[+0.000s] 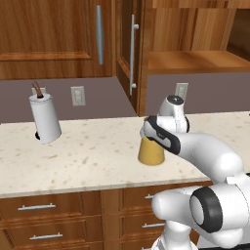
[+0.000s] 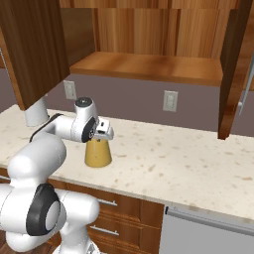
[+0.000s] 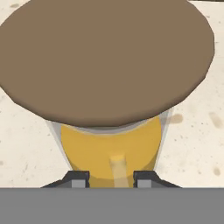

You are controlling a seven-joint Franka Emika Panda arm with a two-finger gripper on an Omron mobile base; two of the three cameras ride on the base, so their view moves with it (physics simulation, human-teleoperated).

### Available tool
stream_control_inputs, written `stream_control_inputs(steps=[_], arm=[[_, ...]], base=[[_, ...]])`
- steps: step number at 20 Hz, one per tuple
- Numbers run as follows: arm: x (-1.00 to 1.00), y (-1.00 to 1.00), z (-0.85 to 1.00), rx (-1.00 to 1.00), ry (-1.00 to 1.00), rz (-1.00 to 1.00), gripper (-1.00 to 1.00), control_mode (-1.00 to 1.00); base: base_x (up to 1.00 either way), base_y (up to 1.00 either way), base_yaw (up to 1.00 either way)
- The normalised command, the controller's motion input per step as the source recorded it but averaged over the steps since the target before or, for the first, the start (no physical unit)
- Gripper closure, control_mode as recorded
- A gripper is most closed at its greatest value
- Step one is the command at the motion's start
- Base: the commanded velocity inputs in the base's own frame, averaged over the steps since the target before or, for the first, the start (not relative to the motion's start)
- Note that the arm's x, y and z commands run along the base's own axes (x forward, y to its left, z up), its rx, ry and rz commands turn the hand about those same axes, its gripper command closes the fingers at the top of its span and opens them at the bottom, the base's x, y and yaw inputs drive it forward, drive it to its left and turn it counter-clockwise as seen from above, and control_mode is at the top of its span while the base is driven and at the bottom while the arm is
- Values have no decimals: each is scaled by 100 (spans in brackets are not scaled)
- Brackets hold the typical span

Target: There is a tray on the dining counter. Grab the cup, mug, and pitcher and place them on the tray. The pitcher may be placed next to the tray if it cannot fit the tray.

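Counter (image 1: pixel 88 156) w/ pitcher (image 1: pixel 150 152), towel roll (image 1: pixel 45 118).

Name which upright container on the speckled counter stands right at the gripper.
The clear conical glass pitcher with orange liquid and a brown lid: the gripper sits at its top. The white paper towel roll stands far off.

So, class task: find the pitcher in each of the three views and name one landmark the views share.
Left base view: pitcher right of centre on the counter, its top hidden by the arm.
Right base view: pitcher left of centre, near the counter's front edge, under the gripper.
Hand view: pitcher seen from above, its brown lid across the top.
Shared landmark: the speckled counter it stands on.
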Motion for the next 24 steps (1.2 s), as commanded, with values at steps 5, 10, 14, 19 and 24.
stream_control_inputs(steps=[5,10,14,19,24], arm=[[0,0,0,0,0,0,100,-100],[0,0,0,0,0,0,100,-100],[0,0,0,0,0,0,100,-100],[0,0,13,0,0,0,100,-100],[-3,0,45,0,-3,0,100,-100]], base=[[0,0,0],[0,0,0],[0,0,0],[0,0,0],[0,0,0]])
